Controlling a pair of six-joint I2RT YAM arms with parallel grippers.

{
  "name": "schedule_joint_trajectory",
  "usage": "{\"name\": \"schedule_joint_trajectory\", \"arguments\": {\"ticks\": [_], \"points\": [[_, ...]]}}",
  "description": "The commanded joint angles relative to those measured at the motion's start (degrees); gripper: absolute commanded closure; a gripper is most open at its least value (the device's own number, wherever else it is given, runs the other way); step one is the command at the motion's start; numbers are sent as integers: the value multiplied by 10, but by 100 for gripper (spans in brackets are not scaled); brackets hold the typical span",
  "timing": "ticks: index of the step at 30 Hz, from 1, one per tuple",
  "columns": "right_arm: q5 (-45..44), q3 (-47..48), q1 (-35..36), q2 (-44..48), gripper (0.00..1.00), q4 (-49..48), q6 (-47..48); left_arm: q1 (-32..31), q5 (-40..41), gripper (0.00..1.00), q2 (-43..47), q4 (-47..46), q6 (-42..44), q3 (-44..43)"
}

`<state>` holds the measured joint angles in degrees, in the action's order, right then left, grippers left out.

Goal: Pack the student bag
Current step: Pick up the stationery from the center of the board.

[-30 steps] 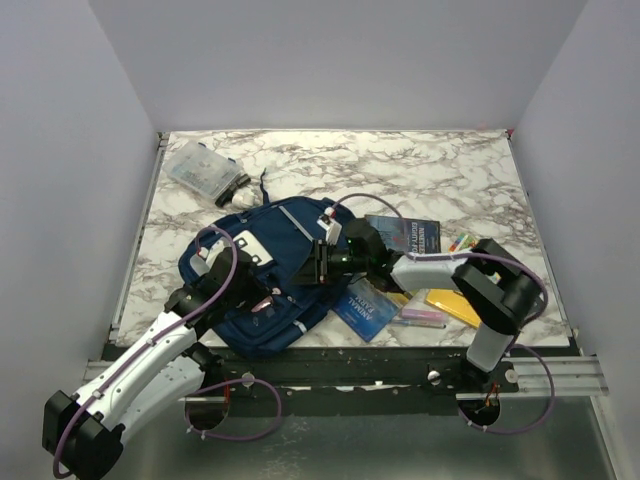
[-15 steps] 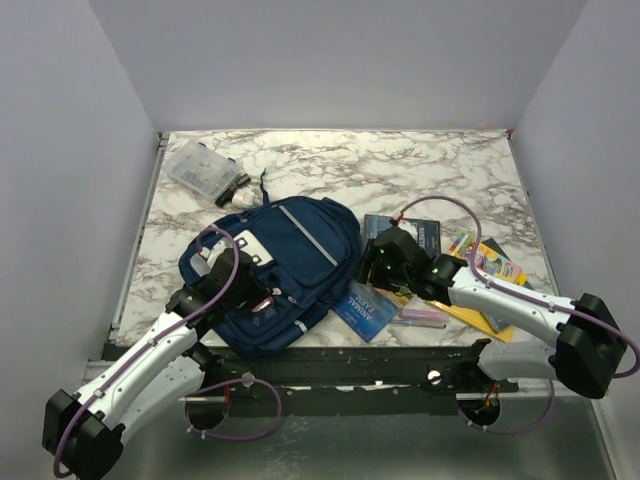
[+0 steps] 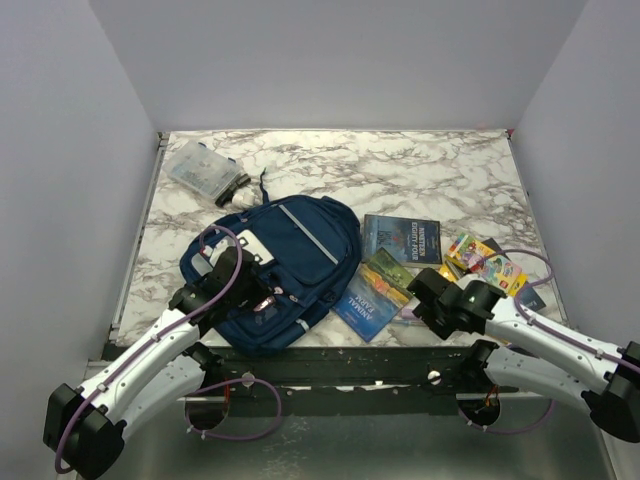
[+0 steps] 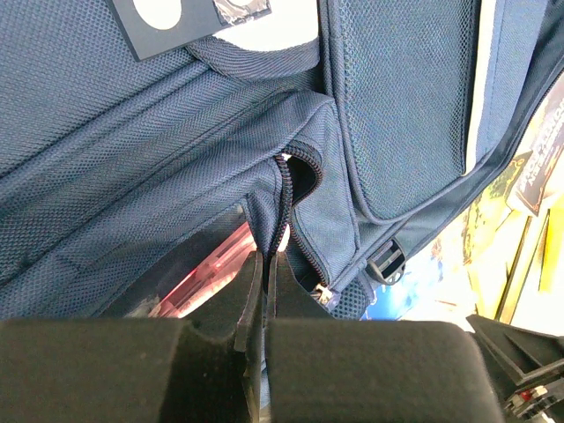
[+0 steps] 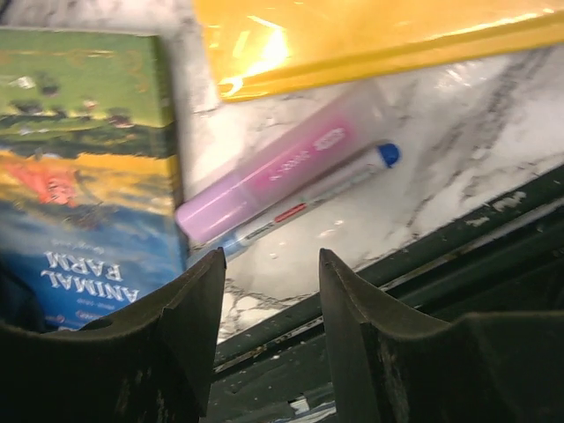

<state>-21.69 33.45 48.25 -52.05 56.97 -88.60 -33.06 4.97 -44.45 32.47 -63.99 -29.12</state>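
My right hand [image 5: 269, 263] has swung off the student bag [image 3: 290, 255] and back to five o'clock on the bench [image 3: 400, 170]. Its jaws are half apart and empty, right over the pink marker [image 5: 264, 172]. The bag lies at eight o'clock, my left hand [image 4: 264, 260] pinched shut on its zip edge. Marker goes in next, I reckon.

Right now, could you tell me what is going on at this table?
A backpack is being packed. The left pincer is shut on the backpack's fabric beside its partly open zip. The right pincer stands open above a pink highlighter and a pen near the table's front edge, next to a book. Neither is gripped yet.
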Motion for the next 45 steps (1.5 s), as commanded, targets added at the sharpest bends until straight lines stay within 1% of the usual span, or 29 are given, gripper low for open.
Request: {"name": "schedule_joint_trajectory", "arguments": {"ticks": [1, 7, 14, 31, 34, 38, 42, 43, 45], "points": [[-33, -19, -3, 3, 50, 57, -86, 0, -17, 100, 3, -39, -9, 0], [-42, -26, -3, -21, 51, 38, -109, 0, -19, 100, 4, -39, -6, -1], [-43, -39, -2, -17, 57, 20, -136, 0, -29, 100, 8, -38, -16, 2], [-44, -56, -5, -78, 57, -45, -154, 0, -33, 100, 8, -37, -12, -4], [-32, -69, -6, -87, 61, -53, -162, 1, -34, 100, 9, -38, -12, -4], [-25, -78, -6, -93, 62, -57, -173, 0, -33, 100, 7, -37, -12, -6], [-30, -76, -6, -98, 65, -45, -177, 0, -35, 100, 2, -38, -11, -10], [-30, -75, -6, -99, 67, -40, -181, 1, -34, 100, 1, -38, -11, -10], [-29, -73, -6, -98, 75, -26, -193, 0, -35, 100, 0, -38, -12, -10]]}}
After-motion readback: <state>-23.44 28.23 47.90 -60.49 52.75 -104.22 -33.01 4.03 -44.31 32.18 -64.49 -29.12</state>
